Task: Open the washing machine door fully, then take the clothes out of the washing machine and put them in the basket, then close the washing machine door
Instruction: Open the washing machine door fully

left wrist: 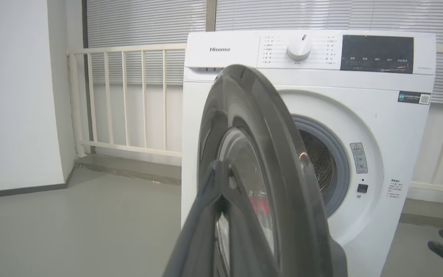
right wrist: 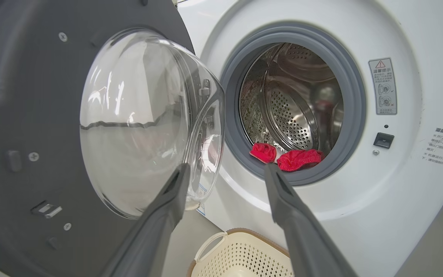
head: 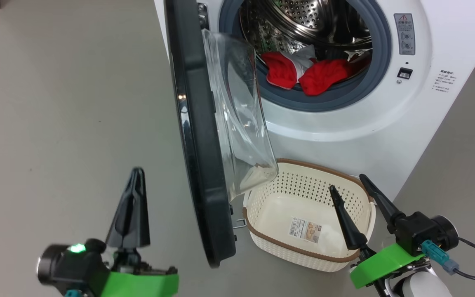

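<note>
Floor (head: pixel 56 103): plain grey; it carries the machine and the basket.
Washing machine (head: pixel 344 136): white front-loader at the upper right of the head view. Its round opening is uncovered, with a grey rubber ring (head: pixel 324 101) around a perforated steel drum (head: pixel 303 16). The left wrist view shows a control dial (left wrist: pixel 299 48) on its top panel.
Washing machine door (head: pixel 198 144): swung out on the machine's left side and seen nearly edge-on from the head. It stands roughly square to the machine's front. Its clear glass bowl (head: pixel 241 123) bulges to the right, and the bowl's lower end overlaps the basket's left rim in the head view.
Basket (head: pixel 303 187): cream, perforated, with a brown rim. It sits on the floor just in front of the machine, below the opening and right of the door.
Clothes (head: pixel 324 76): red bundles with a white piece between them. They lie inside the drum at its lower front, resting on the rubber ring.
Right hand (head: pixel 347 182): fingers spread wide with nothing between them. It hovers over the basket's right side, pointing towards the opening.
Left hand (head: pixel 137 173): fingers pressed together and gripping nothing. It is at the lower left, on the door's outer side and clear of its rim.
Paper label (head: pixel 305 229): flat on the basket's bottom.
</note>
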Controlling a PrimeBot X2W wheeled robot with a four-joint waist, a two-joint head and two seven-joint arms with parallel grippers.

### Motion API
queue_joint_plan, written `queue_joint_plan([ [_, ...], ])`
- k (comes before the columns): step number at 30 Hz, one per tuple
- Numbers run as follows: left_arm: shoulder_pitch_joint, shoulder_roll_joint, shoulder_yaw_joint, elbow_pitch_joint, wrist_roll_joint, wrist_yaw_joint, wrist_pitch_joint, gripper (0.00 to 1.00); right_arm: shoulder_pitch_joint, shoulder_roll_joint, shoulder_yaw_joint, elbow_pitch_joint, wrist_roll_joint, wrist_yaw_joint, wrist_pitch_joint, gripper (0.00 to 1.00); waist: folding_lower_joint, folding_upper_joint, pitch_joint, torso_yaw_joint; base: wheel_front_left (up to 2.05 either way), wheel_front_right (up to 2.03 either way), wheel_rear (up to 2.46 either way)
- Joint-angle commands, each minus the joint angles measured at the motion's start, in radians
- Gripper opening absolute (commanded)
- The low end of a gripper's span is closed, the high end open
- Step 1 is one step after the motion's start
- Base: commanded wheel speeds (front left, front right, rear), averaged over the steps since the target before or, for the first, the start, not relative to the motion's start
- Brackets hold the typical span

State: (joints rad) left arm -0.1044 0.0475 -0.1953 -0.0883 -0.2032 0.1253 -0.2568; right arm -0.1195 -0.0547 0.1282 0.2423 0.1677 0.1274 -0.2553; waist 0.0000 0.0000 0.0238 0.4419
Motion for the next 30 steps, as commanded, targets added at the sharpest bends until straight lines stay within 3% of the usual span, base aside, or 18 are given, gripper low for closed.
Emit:
queue_joint_plan([
  [1,-0.056,0.003,0.025,-0.053,-0.001,0.000,-0.005,0.00,-0.013,0.004,0.023,-0.019,0.006,0.003,-0.006,1.00,0.0000,0.0000,-0.003,0.001,0.00,0.00,0.00],
  [12,-0.180,0.003,-0.092,-0.170,-0.058,-0.047,-0.005,0.00,-0.017,0.004,0.041,-0.014,0.011,0.003,-0.006,1.00,0.0000,0.0000,-0.020,-0.008,0.00,0.00,0.00],
  [22,-0.200,0.004,-0.280,-0.091,-0.078,-0.083,0.082,0.00,-0.016,0.004,0.043,-0.015,0.008,0.003,-0.006,1.00,0.0000,0.0000,-0.008,-0.028,0.00,0.00,0.00],
  [30,-0.180,0.017,-0.324,0.032,-0.084,-0.091,0.156,0.00,-0.020,0.004,0.038,-0.009,0.007,0.003,-0.006,1.00,0.0000,0.0000,0.010,-0.037,0.00,0.00,0.00],
])
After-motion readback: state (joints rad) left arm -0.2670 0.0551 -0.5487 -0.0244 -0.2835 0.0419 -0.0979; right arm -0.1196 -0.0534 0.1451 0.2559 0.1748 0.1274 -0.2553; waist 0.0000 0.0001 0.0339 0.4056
